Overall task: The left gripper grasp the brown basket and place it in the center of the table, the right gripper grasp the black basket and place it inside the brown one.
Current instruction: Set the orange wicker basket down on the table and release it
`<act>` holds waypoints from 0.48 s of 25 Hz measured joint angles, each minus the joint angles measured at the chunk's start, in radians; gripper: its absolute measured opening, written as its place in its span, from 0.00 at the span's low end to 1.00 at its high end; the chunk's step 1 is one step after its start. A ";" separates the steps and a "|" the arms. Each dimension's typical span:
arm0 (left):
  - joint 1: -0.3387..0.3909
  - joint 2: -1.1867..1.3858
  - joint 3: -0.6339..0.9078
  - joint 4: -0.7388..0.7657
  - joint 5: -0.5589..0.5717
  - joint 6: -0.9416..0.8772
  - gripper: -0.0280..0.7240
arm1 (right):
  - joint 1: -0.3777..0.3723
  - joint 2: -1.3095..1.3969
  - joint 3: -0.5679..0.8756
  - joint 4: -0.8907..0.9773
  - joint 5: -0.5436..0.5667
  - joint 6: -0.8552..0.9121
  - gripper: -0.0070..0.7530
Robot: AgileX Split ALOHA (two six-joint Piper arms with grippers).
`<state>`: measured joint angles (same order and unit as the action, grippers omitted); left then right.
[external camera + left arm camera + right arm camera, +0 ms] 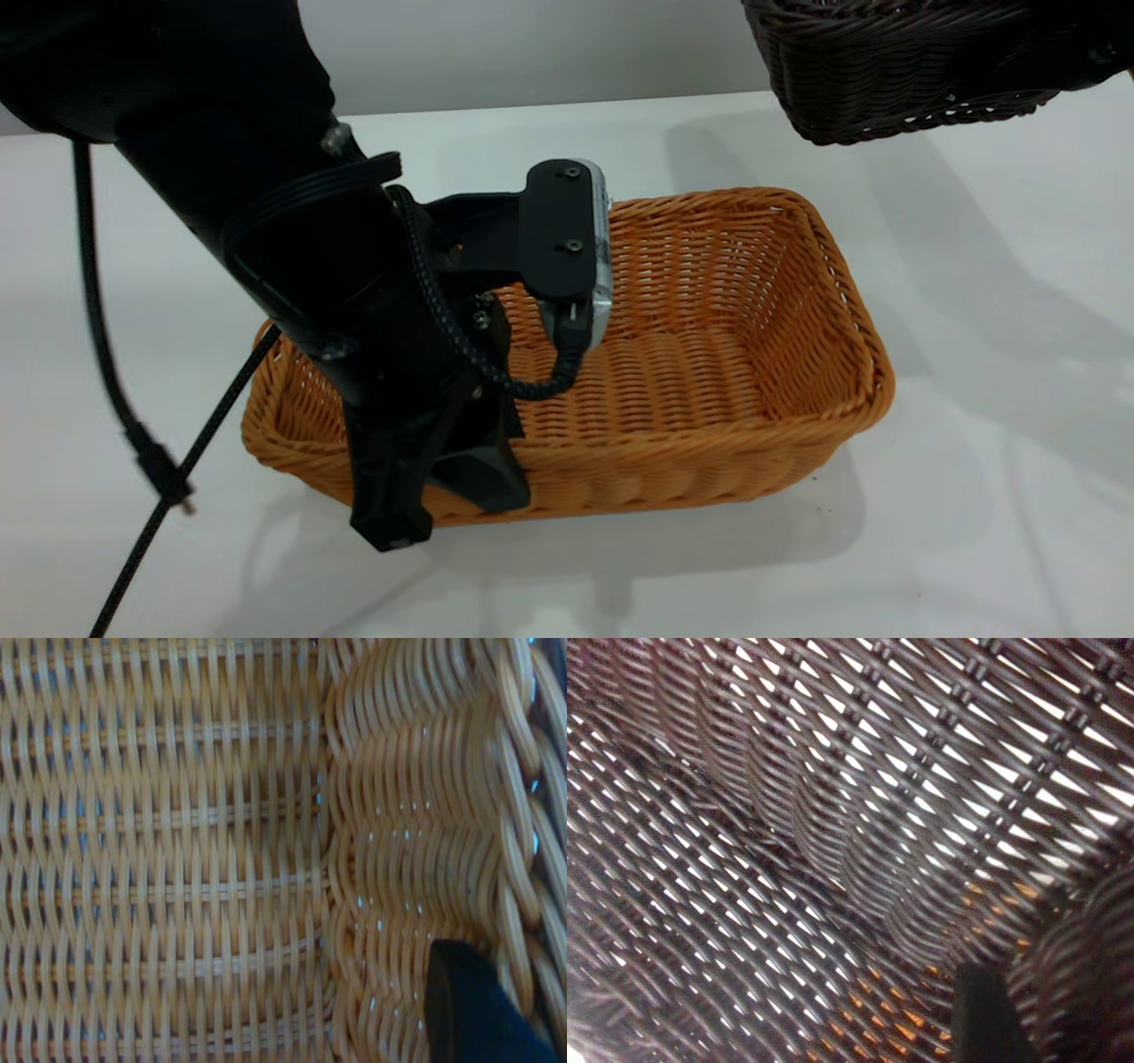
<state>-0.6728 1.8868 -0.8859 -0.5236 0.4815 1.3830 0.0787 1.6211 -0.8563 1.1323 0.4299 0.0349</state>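
Note:
The brown basket (709,354) rests on the white table (974,496), near its middle. My left gripper (434,505) straddles the basket's near-left wall, shut on it, with one finger on each side. The left wrist view shows the basket's woven inside (177,850) and one black finger (469,1010) against the wall beside the braided rim. The black basket (886,62) hangs in the air at the top right, above and behind the brown one. My right gripper (1099,53) holds it at the frame's edge. The right wrist view shows one finger (983,1019) inside the dark weave (833,815).
The left arm's black cable (133,425) hangs down to the table left of the brown basket. Orange of the brown basket shows through the black weave in the right wrist view (904,1023). A pale wall stands behind the table.

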 joint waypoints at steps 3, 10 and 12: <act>0.000 0.000 0.000 0.007 0.018 0.000 0.19 | 0.000 0.000 0.000 -0.003 -0.001 0.000 0.41; 0.000 -0.021 0.000 0.006 0.046 -0.009 0.34 | 0.000 0.000 0.000 -0.030 0.001 0.000 0.41; 0.000 -0.029 0.000 0.007 0.031 -0.034 0.47 | 0.000 0.000 0.000 -0.030 0.001 0.000 0.41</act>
<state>-0.6728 1.8579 -0.8859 -0.5162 0.5123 1.3485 0.0787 1.6211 -0.8563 1.1023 0.4311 0.0349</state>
